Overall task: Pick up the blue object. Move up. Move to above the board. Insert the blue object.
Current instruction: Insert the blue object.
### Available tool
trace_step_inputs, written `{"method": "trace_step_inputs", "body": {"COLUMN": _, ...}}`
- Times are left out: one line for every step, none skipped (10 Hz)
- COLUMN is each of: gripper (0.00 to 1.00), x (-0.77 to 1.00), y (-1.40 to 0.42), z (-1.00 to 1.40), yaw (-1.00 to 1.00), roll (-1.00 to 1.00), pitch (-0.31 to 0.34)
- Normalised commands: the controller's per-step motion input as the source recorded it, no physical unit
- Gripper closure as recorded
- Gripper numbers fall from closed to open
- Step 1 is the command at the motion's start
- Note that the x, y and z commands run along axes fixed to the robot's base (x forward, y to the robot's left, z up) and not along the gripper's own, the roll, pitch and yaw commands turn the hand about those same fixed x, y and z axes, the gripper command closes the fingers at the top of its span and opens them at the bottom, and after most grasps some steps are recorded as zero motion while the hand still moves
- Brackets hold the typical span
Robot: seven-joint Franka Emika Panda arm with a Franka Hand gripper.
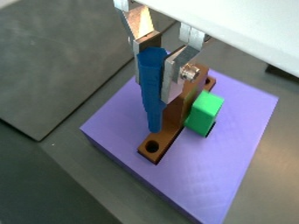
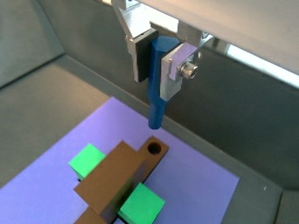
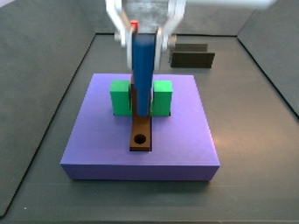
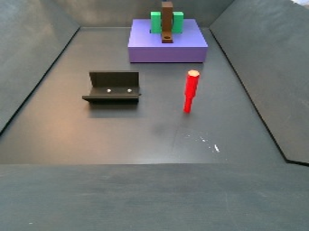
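Note:
My gripper (image 1: 159, 72) is shut on the blue object (image 1: 151, 87), a slim blue peg held upright between the silver fingers. It also shows in a wrist view (image 2: 160, 96) and a side view (image 3: 142, 74). The brown board (image 1: 173, 122) lies on the purple slab (image 1: 222, 179) between two green blocks (image 3: 121, 98) (image 3: 163, 98). The board's round hole (image 2: 153, 150) sits just below the peg's lower tip, with a small gap between them. The gripper (image 3: 143, 48) hangs over the slab.
The dark fixture (image 4: 112, 87) stands on the grey floor, away from the slab (image 4: 169, 45). An upright red stick (image 4: 191, 91) stands to its right. Grey walls enclose the floor on all sides.

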Motion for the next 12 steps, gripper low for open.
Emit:
{"method": "trace_step_inputs", "body": {"gripper": 1.0, "x": 0.0, "y": 0.0, "z": -0.65, "yaw": -0.28, "roll": -0.03, "pitch": 0.011}}
{"method": "trace_step_inputs", "body": {"gripper": 1.0, "x": 0.01, "y": 0.0, "z": -0.55, "yaw": -0.21, "roll": -0.07, "pitch": 0.004}}
{"method": "trace_step_inputs", "body": {"gripper": 1.0, "x": 0.01, "y": 0.0, "z": -0.49, "yaw": -0.2, "roll": -0.09, "pitch": 0.0}}
{"method": "trace_step_inputs", "body": {"gripper": 1.0, "x": 0.0, "y": 0.01, "z": -0.41, "yaw": -0.13, "roll": -0.12, "pitch": 0.0}}
{"method": "trace_step_inputs", "body": {"gripper": 1.0, "x": 0.0, "y": 0.0, "z": -0.31, "yaw": -0.11, "roll": -0.16, "pitch": 0.0}}
{"method": "trace_step_inputs", "body": {"gripper": 1.0, "x": 0.0, "y": 0.0, "z": -0.25, "yaw": -0.13, "roll": -0.16, "pitch": 0.0}}
{"method": "trace_step_inputs", "body": {"gripper": 1.0, "x": 0.02, "y": 0.0, "z": -0.28, "yaw": -0.13, "roll": -0.13, "pitch": 0.0}}
{"method": "trace_step_inputs", "body": {"gripper": 1.0, "x": 0.01, "y": 0.0, "z": -0.35, "yaw": -0.11, "roll": -0.09, "pitch": 0.0}}
{"method": "trace_step_inputs", "body": {"gripper": 1.0, "x": 0.11, "y": 0.02, "z": -0.4, "yaw": -0.04, "roll": 0.02, "pitch": 0.0}}
{"method": "trace_step_inputs", "body": {"gripper": 1.0, "x": 0.04, "y": 0.0, "z": -0.39, "yaw": 0.0, "roll": 0.16, "pitch": 0.0}}
{"method": "trace_step_inputs", "body": {"gripper": 1.0, "x": 0.0, "y": -0.03, "z": -0.33, "yaw": -0.01, "roll": 0.22, "pitch": 0.0}}
{"method": "trace_step_inputs", "body": {"gripper": 1.0, "x": 0.0, "y": -0.09, "z": -0.23, "yaw": 0.0, "roll": 0.3, "pitch": 0.0}}
